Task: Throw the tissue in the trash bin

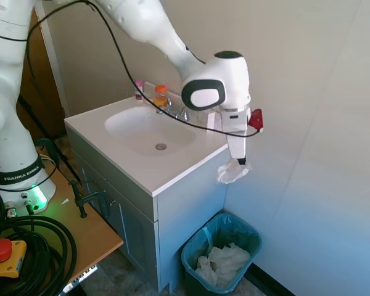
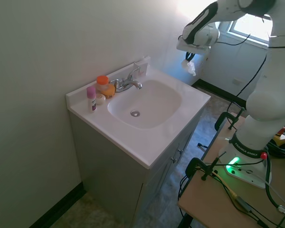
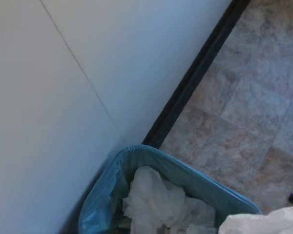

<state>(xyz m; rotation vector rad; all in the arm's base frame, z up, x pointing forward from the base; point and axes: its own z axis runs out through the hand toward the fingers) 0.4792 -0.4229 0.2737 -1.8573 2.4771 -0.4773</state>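
The gripper point(image 1: 238, 164) points straight down, clenched on the tissue point(image 1: 232, 173), which hangs crumpled from the fingertips. The tissue is in the air, off the vanity point(image 1: 172, 203), just past the worktop's corner on the side nearest the trash bin point(image 1: 221, 258) and a little below the worktop's edge. The second exterior view shows the same thing from the other side: tissue point(image 2: 189, 67) dangling under the gripper point(image 2: 187, 59), out beyond the far end of the worktop, not touching the vanity point(image 2: 133, 166).

The trash bin stands on the floor beside the vanity, against the wall, well below the tissue and roughly under it. It has a thin bag liner, and a heap of crumpled white paper point(image 1: 222, 262) lies inside. In the wrist view the trash bin point(image 3: 136, 161) shows from above with the paper heap point(image 3: 156, 204) in it, and a bit of white tissue point(image 3: 268, 222) comes up at the lower right corner.

On the worktop, the sink basin point(image 1: 149, 129) is in the middle. The faucet point(image 1: 176, 112) sits at the back edge, with an orange-capped bottle point(image 1: 161, 95) and a pink-topped bottle point(image 1: 138, 88) near the back corner.
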